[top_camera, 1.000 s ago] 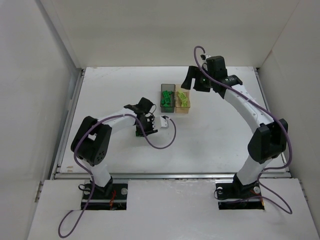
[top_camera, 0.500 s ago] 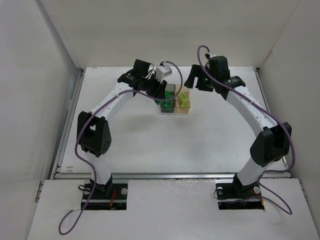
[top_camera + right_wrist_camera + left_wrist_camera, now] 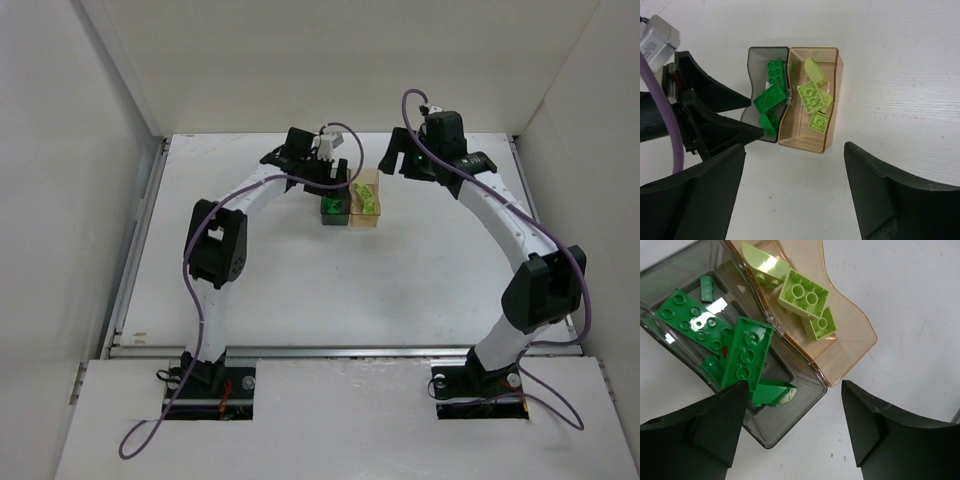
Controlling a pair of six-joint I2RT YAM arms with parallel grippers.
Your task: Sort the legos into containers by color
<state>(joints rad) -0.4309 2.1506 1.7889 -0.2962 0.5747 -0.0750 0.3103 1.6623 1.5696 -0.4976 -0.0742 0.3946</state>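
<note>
Two joined containers stand at the table's back middle: a smoky dark grey box (image 3: 334, 209) (image 3: 779, 425) (image 3: 762, 60) and a pale orange box (image 3: 368, 207) (image 3: 850, 335) (image 3: 805, 136). Several dark green legos (image 3: 747, 357) (image 3: 771, 95) lie in the grey box. Several pale yellow-green legos (image 3: 804, 295) (image 3: 812, 100) lie in the orange one. My left gripper (image 3: 333, 183) (image 3: 794, 390) (image 3: 756, 116) hovers open over the grey box's corner, holding nothing. My right gripper (image 3: 393, 162) (image 3: 795, 147) hangs open and empty just behind and right of the orange box.
The white table (image 3: 420, 270) is fenced by white walls on the left, back and right. A purple cable (image 3: 340, 130) loops off the left wrist close to the boxes. The two grippers are near each other, with the boxes between them.
The left arm has swung from the table's middle up to the grey box, and its jaws have opened there. The right gripper has drifted slightly right and stayed open.
</note>
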